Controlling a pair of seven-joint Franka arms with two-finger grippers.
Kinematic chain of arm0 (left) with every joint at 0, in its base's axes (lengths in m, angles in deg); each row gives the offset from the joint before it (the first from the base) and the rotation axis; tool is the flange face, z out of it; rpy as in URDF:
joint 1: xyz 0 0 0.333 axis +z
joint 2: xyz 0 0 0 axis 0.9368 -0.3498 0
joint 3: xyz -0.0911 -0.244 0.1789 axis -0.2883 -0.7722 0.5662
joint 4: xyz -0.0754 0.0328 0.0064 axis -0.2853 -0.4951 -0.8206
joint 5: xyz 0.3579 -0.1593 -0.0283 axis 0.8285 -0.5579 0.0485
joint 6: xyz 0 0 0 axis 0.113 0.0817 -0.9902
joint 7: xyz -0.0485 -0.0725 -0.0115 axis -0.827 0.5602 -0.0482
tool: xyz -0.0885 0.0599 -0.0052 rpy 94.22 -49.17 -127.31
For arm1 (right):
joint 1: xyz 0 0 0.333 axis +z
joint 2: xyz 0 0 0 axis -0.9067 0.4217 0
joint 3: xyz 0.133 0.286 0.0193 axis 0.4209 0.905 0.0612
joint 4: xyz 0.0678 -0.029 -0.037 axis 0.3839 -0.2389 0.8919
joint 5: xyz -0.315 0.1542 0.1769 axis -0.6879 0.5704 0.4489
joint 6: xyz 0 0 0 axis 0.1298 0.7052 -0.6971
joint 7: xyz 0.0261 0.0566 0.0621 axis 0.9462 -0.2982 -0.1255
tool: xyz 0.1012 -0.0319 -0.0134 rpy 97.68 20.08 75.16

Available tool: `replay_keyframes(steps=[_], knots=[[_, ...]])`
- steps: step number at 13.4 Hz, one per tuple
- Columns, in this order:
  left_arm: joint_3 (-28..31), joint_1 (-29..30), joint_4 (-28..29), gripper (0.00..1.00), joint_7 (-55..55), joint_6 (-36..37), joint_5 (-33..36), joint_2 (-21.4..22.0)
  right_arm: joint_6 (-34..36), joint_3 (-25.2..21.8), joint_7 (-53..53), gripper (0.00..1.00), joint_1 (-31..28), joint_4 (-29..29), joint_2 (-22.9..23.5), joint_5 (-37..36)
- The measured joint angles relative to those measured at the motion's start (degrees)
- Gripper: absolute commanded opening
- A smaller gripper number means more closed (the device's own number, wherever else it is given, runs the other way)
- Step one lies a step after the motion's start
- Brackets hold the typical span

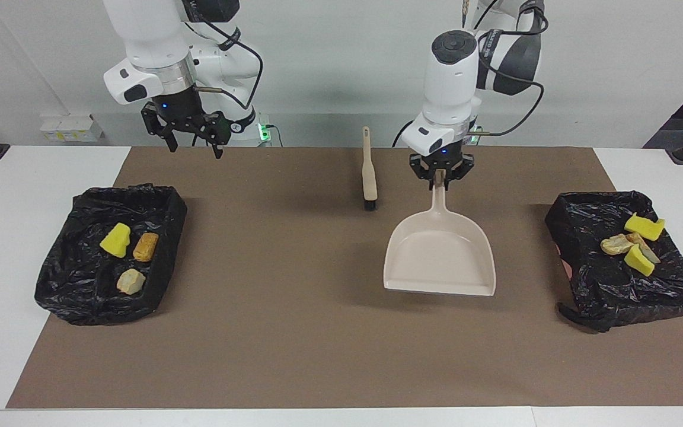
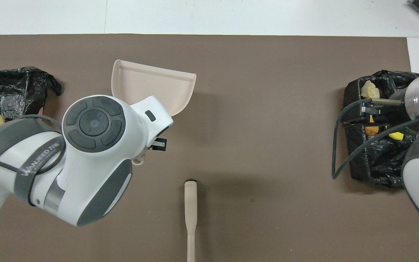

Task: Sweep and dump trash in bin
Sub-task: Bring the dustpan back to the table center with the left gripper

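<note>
From my station both views were bright and evenly lit, with light from above. The dustpan (image 1: 440, 252) cast a soft shadow on the brown mat (image 1: 294, 332), and the brush (image 1: 369, 178) did too. The black bin liners (image 1: 110, 255) showed small white glints. In the overhead view the left arm (image 2: 86, 156) was large and slightly soft, and the mat's edges looked straight.

Open passage: the bare brown mat (image 1: 294, 332) mid-table, where your claw moves freely. Obstacles: the beige dustpan (image 1: 440, 255), held by the left claw (image 1: 441, 179); the brush (image 1: 369, 178) lying nearer the robots; one black-lined bin (image 1: 110, 255) at the right arm's end; another (image 1: 620, 290) at the left arm's end.
</note>
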Motion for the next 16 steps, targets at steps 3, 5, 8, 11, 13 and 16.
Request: replay_keyframes(steps=[3, 5, 8, 11, 13, 16], knots=[[0.1, -3.8, 1.8, 0.00, -8.0, -8.6, -2.4, -3.1, 0.0, -1.8, -1.8, 1.00, 0.7, 0.3, 0.5, 0.0], [0.1, -6.3, 2.0, 0.00, -12.0, -13.3, -2.4, -6.7, 0.0, -1.8, -1.8, 1.00, 0.7, 0.5, 0.5, 0.0], [0.1, -7.7, 2.1, 0.00, -16.0, -19.4, -2.6, -11.2, 0.0, -1.8, -1.8, 1.00, 0.7, 0.6, 0.5, 0.1], [0.1, -7.7, 1.9, 0.00, -19.3, -22.5, -3.2, -13.2, 0.0, -1.8, -1.8, 1.00, 0.7, 0.6, 0.5, 0.3], [0.1, -7.7, 1.9, 0.00, -20.6, -22.5, -3.2, -13.8, -0.1, -1.8, -1.8, 1.00, 0.7, 0.6, 0.5, 0.5], [0.1, -8.3, 1.9, 0.00, -20.8, -22.5, -3.3, -14.6, -0.1, -1.8, -1.8, 1.00, 0.7, 0.6, 0.5, 0.6]])
